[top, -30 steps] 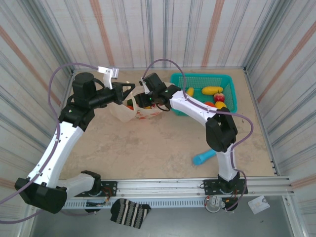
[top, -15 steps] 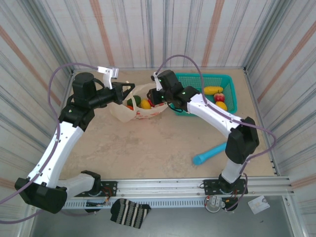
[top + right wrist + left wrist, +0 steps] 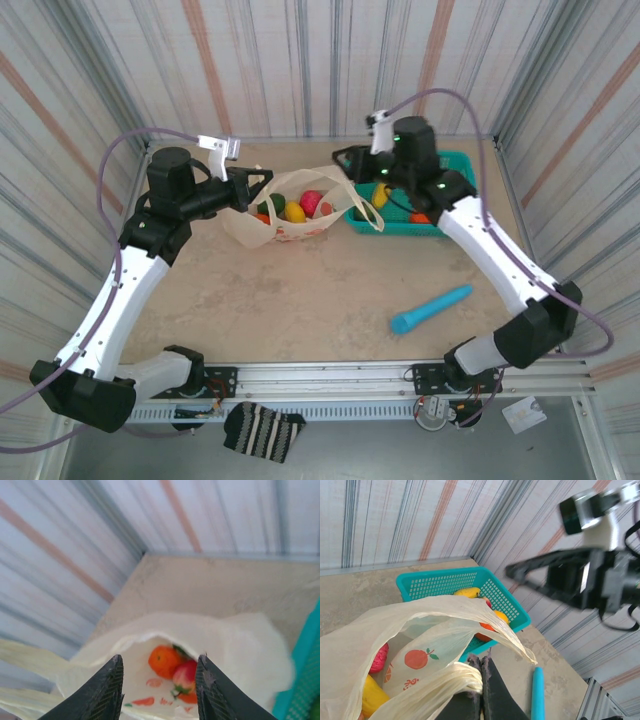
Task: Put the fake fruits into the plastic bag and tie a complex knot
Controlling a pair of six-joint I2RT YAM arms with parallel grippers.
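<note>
in the top view the thin cream semi-translucent plastic bag (image 3: 300, 228), printed with red-orange citrus slices, sits on the beige desk (image 3: 300, 300) at about 11 o'clock from its middle, mouth gaping upward. inside it lie glossy plastic fruits: a yellow one (image 3: 295, 212), a pink-red one (image 3: 312, 203) and a dark green one (image 3: 272, 203). the left gripper (image 3: 262, 183) is at the bag's 10 o'clock edge. its jaws are pressed together on a bunched loop handle (image 3: 452, 680), which the left wrist view shows pinched between the dark fingers (image 3: 492, 690). the right gripper (image 3: 348, 170) hangs over the bag's 2 o'clock side, jaws apart with nothing between them. its wrist view looks down past both fingers (image 3: 111, 687) at a round orange fruit and a red apple inside the open bag, distinct from the flat print. the teal mesh plastic basket (image 3: 468, 180) stands just beside the bag, at 2 o'clock on the desk, holding more fruit, a yellow banana (image 3: 467, 592) and an orange round (image 3: 498, 616) among them. a blue cylindrical stick (image 3: 430, 308) lies at 4 o'clock, well apart from both.
</note>
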